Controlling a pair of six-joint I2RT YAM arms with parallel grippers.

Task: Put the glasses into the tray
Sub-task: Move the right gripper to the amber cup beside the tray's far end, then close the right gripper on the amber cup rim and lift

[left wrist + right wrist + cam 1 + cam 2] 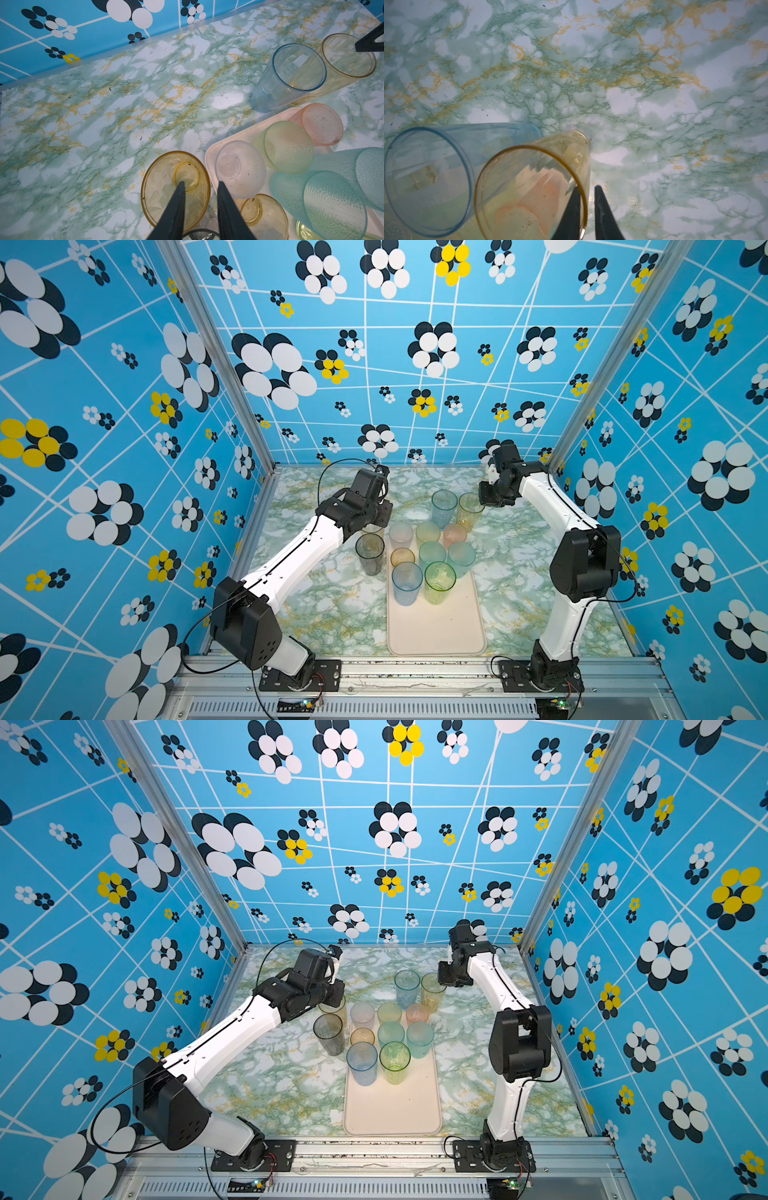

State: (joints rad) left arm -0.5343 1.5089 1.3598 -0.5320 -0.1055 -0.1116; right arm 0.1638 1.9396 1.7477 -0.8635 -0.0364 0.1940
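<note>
Both arms were going for the rim-grab trick. The left fingers [176,207] were spread, both still above the glasses, near the rim of the short amber glass [160,187] by the left edge of the tray [436,626]. My guess is that with neighbours packed that close, straddling the wall was the only way in.

The right fingers [604,220] were nearly together across the wall of the tall amber glass [529,176], one in, one out, but I couldn't tell if they'd actually bitten. That glass stood just past the tray's far end, right beside the blue glass [444,506]. A grey glass [370,553] stood just off the tray's left edge too. Eight glasses [432,553] were on the tray, all bunched at its far end. Its near half was bare, probably the landing spot for the four stragglers.

The tabletop [332,605] around the tray was fake marble with green and gold veins and a few dark specks. The walls [374,315] were loud blue with white lines and black, white and yellow flower blobs.
</note>
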